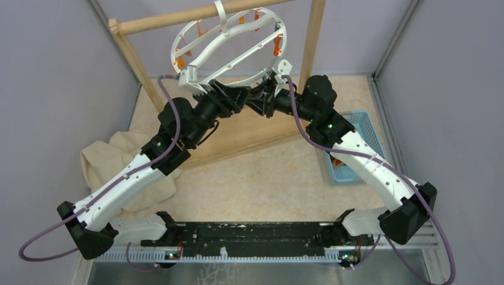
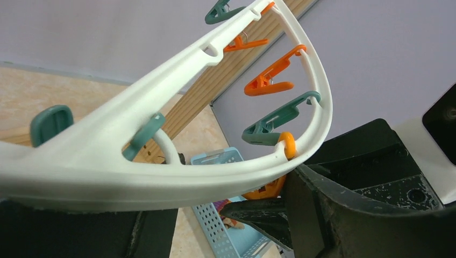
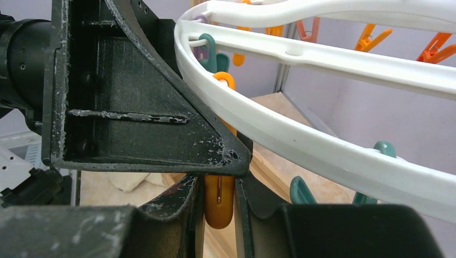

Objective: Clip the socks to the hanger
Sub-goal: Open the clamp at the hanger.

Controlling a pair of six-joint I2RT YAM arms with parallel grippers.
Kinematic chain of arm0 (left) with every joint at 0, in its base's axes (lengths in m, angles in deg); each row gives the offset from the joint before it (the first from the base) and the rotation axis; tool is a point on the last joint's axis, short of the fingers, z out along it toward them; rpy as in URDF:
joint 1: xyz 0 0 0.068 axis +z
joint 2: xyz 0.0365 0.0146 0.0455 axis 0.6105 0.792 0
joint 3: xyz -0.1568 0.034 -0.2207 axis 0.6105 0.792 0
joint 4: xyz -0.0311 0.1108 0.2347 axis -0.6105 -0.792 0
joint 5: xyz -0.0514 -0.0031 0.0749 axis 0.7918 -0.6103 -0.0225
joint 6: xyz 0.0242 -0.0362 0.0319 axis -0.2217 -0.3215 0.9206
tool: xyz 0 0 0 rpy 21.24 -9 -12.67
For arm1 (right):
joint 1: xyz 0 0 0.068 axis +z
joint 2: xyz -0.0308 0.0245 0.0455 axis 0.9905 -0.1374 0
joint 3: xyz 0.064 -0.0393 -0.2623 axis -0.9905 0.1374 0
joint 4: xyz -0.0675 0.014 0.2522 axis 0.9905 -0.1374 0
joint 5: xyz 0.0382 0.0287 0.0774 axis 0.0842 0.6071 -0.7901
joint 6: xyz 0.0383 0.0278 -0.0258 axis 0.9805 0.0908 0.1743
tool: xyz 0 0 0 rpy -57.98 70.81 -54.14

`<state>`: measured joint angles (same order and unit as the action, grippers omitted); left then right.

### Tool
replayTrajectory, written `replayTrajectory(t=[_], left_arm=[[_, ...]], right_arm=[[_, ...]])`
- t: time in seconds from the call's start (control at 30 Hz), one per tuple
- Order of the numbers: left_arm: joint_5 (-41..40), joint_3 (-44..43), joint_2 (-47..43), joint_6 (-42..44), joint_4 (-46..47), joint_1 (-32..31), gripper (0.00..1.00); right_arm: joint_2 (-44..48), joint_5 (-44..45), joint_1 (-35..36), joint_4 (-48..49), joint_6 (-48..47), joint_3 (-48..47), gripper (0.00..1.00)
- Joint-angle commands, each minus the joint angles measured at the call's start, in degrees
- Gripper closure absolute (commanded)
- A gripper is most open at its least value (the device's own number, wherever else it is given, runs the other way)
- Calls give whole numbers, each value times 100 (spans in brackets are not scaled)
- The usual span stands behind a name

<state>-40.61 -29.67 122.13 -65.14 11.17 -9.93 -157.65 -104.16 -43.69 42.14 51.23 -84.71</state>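
The white ring hanger (image 1: 229,44) hangs by its hook from the wooden rod and carries orange and teal clips. My left gripper (image 1: 199,88) is closing on the ring's lower left rim (image 2: 177,180). My right gripper (image 1: 270,89) is shut on an orange clip (image 3: 219,201) that hangs from the lower right rim, and its fingers (image 2: 258,210) also show in the left wrist view. The maroon-purple and orange sock (image 2: 225,207) lies in the blue basket, and only a bit of it shows. The brown-tan sock is not clearly visible.
The wooden frame stand (image 1: 252,127) holds the rod (image 1: 166,22) across the back. A blue perforated basket (image 1: 350,148) sits at the right under my right arm. A large beige cloth (image 1: 113,157) lies at the left. Grey walls close in both sides.
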Motion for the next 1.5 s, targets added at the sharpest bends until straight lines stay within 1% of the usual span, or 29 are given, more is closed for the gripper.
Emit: replayTrajectory(t=[0.0, 0.23, 0.43, 0.5, 0.53, 0.7, 0.73, 0.8, 0.83, 0.87, 0.9, 0.97, 1.03, 1.13, 1.2, 1.27, 1.3, 1.37, 1.4, 1.43, 1.47], left_arm=[[-18, -267, 15, 98, 309, -35, 32], [-316, -3, -144, 29, 578, -35, 47], [-255, -9, -94, 21, 549, -35, 80], [-234, 6, -89, 59, 570, -35, 94], [-231, 2, -76, 87, 583, -35, 99], [-143, 14, -62, 195, 615, -40, 100], [-147, 25, -65, 194, 617, -40, 100], [-166, 70, -94, 196, 624, -38, 100], [-183, 92, -106, 202, 622, -35, 100], [-191, 115, -115, 216, 632, -36, 100], [-213, 121, -122, 224, 616, -35, 100], [-236, 141, -141, 242, 585, -35, 100], [-219, 184, -174, 255, 607, -35, 100], [-179, 253, -205, 271, 625, -40, 100], [-124, 271, -198, 278, 611, -35, 100], [-49, 311, -197, 267, 628, -35, 100], [-6, 335, -205, 261, 646, -35, 100], [96, 394, -214, 250, 697, -35, 100], [170, 429, -222, 250, 754, -35, 100], [249, 476, -226, 259, 803, -35, 100], [313, 516, -231, 264, 870, -35, 100]], right_arm=[[201, -103, 57, 289, 58, 92, 100], [185, -120, 59, 330, 65, 124, 100], [164, -149, 60, 360, 101, 135, 100], [153, -156, 55, 360, 98, 139, 100], [154, -158, 55, 360, 102, 146, 100], [143, -139, 58, 346, 125, 168, 100], [142, -124, 56, 336, 131, 170, 91], [163, -69, 60, 289, 132, 176, 65], [188, -8, 61, 263, 120, 195, 55], [223, 67, 53, 202, 96, 230, 49], [285, 196, 59, 137, 40, 281, 45], [520, 675, 48, 88, -16, 572, 41], [886, 1047, -46, 169, 19, 1061, 36], [1480, 1105, -524, 311, 550, 1883, 34], [1944, 1356, -871, 320, 878, 2301, 35], [2446, 2041, -1165, 140, 1106, 2573, 38], [2631, 2532, -1291, 16, 1218, 2677, 40], [2847, 3677, -1531, -263, 1553, 2838, 38], [2821, 4108, -1719, -424, 1730, 2864, 37], [2699, 4386, -1986, -802, 1954, 2819, 36], [2511, 4421, -2429, -1301, 2257, 2743, 37]])
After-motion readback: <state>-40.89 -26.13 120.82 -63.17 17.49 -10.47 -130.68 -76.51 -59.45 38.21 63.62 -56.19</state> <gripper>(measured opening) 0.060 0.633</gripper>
